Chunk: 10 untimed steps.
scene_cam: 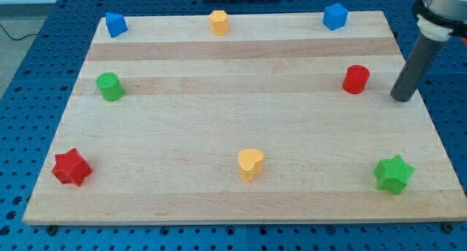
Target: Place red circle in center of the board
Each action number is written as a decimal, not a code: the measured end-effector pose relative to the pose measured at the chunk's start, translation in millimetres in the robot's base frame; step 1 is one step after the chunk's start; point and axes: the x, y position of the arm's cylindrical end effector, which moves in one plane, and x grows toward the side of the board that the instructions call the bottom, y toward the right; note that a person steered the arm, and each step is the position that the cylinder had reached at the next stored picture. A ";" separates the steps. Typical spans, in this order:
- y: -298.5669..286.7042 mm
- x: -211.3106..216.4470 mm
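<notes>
Red circle point(356, 79) sat near the board's point(233, 120) right edge in the view, well away from centre; task judged barely begun. My tip point(400, 98) rested just to its right, apart from it, no contact seen. No claw fitted, only a rod. Remaining: push the circle leftward and slightly down to centre.

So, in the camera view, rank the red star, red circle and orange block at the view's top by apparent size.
1. red star, largest, though nearest the camera.
2. red circle.
3. orange block, smallest, though farthest away.
My tip sits right of the circle.
</notes>
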 end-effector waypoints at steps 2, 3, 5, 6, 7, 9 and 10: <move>-68.5 -17.1; -126.7 -36.5; -45.1 -44.5; -36.3 -67.6; -84.4 -77.2; -275.5 -67.9; -264.6 -70.4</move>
